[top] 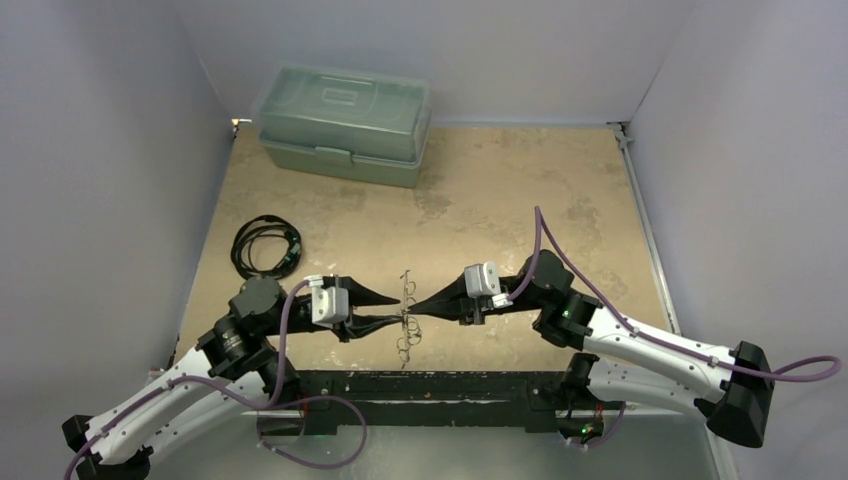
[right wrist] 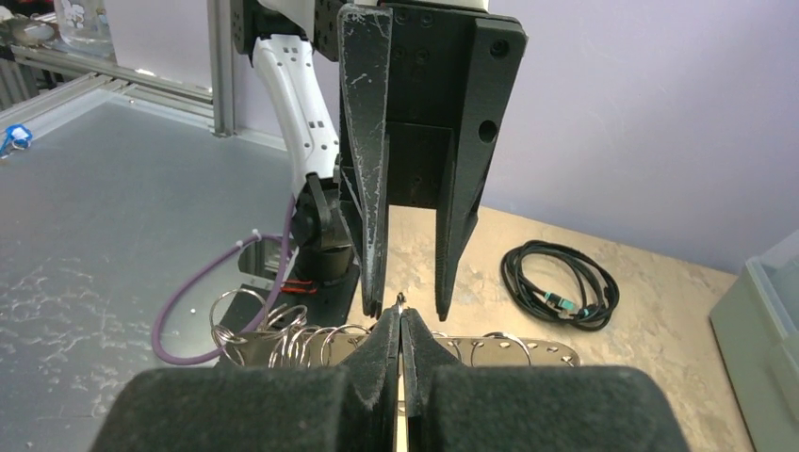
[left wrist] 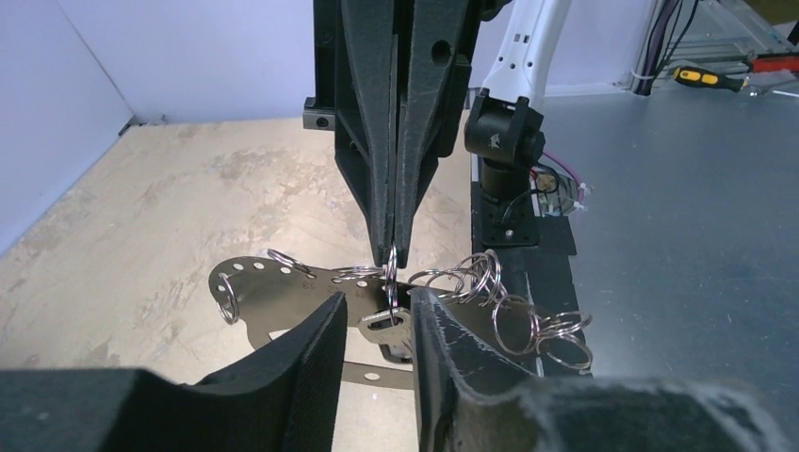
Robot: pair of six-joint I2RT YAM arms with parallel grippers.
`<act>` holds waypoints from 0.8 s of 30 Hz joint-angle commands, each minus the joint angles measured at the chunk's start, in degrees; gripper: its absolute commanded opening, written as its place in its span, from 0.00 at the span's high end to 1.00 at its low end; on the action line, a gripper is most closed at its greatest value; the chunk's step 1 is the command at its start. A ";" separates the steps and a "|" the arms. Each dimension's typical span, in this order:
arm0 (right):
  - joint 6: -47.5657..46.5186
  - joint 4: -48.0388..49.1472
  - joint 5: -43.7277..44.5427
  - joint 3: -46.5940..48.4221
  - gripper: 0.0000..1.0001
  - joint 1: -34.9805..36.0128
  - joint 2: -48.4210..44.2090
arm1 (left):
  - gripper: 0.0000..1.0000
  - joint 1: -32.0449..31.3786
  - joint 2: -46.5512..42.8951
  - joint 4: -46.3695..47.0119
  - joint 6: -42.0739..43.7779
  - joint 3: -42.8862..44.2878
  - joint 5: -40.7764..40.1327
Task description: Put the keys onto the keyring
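Keyring (left wrist: 269, 288), a thin flat silver metal strip with little holes and many small silver rings hanging on it, sits in the lower middle of the top view, right between the two gripper tips. Its long side runs up and down that picture, across the line of the arms. In the left wrist view the right gripper (left wrist: 394, 252) comes in from the top, pinched tight on one small silver ring (left wrist: 390, 278). The left gripper (left wrist: 379, 306) is at the bottom, its fingers a little apart. A small silver metal key (left wrist: 384, 325) lies between them, hanging on that ring. I think the left gripper must close on the key next, to work it further along the ring.
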 commanded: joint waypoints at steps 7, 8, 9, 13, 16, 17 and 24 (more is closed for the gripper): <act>0.56 3.14 -1.29 0.34 1.00 0.06 -1.49 | 0.82 -0.11 2.17 1.36 0.51 -0.03 2.75; 0.56 3.05 -1.29 0.38 1.00 0.06 -1.45 | 0.85 -0.15 2.26 1.35 0.57 -0.01 2.95; 0.55 2.96 -1.37 0.40 1.00 0.06 -1.41 | 0.88 -0.13 2.40 1.35 0.59 -0.01 3.10; 0.48 2.77 -1.38 0.52 1.00 0.06 -1.32 | 0.98 -0.14 3.04 1.40 0.52 0.17 3.72; 0.48 2.77 -1.38 0.51 1.00 0.06 -1.38 | 1.00 -0.07 3.45 1.11 0.51 0.30 3.82; 0.48 2.77 -1.31 0.51 1.00 0.06 -1.52 | 1.00 -0.12 3.57 1.03 0.51 0.33 3.78; 0.46 3.15 -0.85 -0.02 1.00 0.06 -3.12 | 1.00 -0.13 3.60 0.91 0.29 0.43 3.74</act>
